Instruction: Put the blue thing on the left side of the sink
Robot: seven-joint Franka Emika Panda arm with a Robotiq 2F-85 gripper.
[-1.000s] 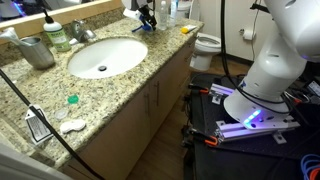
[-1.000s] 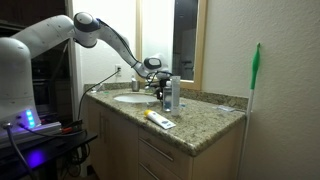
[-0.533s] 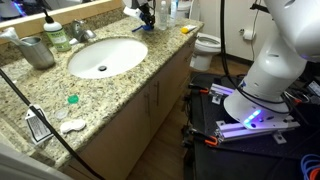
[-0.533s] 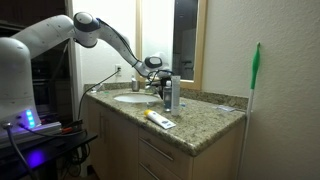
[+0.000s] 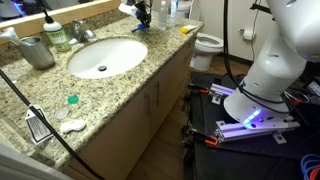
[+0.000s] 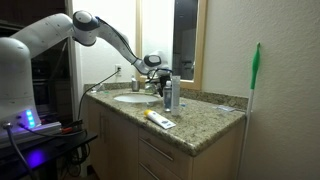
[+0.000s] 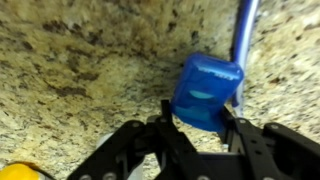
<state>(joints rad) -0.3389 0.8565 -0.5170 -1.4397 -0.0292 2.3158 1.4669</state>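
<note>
In the wrist view the blue thing [image 7: 207, 90], a small bright blue block with a thin blue stick lying beside it, sits between my black fingers on the speckled granite. My gripper [image 7: 198, 112] is shut on it. In both exterior views the gripper [image 5: 143, 15] [image 6: 157, 78] hangs over the counter just beside the oval white sink [image 5: 125, 50] [image 6: 130, 98], near the chrome faucet [image 5: 80, 32]. The blue thing [image 5: 138, 27] shows as a small blue spot under the fingers.
A tall blue-tinted bottle [image 6: 170, 95] stands right next to the gripper. A yellow tube [image 6: 160, 120] lies near the counter's edge. A green piece [image 5: 72, 99], a white wad [image 5: 72, 125] and a metal cup [image 5: 38, 50] lie beyond the basin. A toilet [image 5: 207, 45] stands past the counter.
The jaws have closed on the blue thing. The arm has barely moved over the counter.
</note>
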